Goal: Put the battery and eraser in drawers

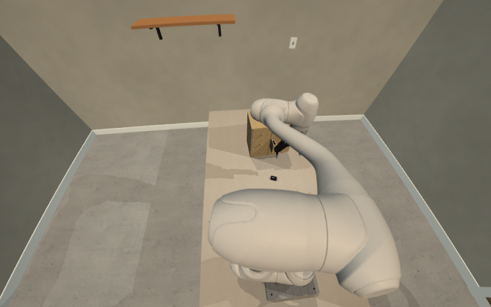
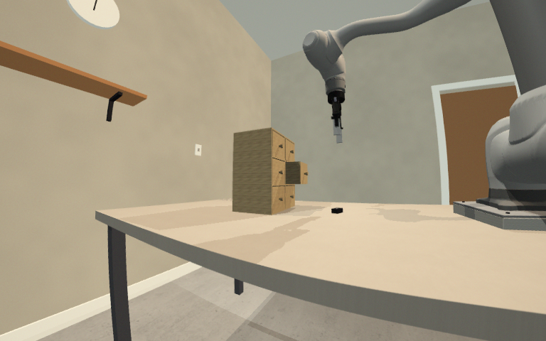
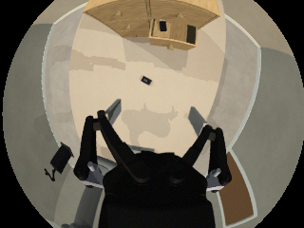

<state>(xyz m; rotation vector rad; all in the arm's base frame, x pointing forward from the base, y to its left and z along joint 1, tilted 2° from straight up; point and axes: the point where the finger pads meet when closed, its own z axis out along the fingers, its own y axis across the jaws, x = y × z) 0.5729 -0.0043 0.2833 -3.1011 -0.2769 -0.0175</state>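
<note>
The small chest (image 1: pixel 260 146) (image 2: pixel 252 172) (image 3: pixel 104 14) stands upright at the back of the table. Its right middle drawer (image 2: pixel 303 173) (image 3: pixel 161 42) is pulled out and looks level; the top right drawer (image 2: pixel 290 150) and the other drawers look pushed in. Two dark patches show inside the open drawer in the wrist view; I cannot tell whether they are objects or shadow. A small black block (image 1: pixel 273 178) (image 2: pixel 337 210) (image 3: pixel 146 80) lies on the table in front of the chest; I cannot tell if it is the eraser. I cannot make out the AA battery. My gripper (image 2: pixel 338 135) (image 3: pixel 156 108) is wide open and empty, pointing down high above the table.
The table (image 1: pixel 223 151) (image 2: pixel 352 244) (image 3: pixel 95 85) carries the arm's base (image 1: pixel 291 291) (image 2: pixel 534 222). The arm covers part of the chest and table in the top view. A wall shelf (image 1: pixel 183 20) (image 2: pixel 56 67) is high on the back wall.
</note>
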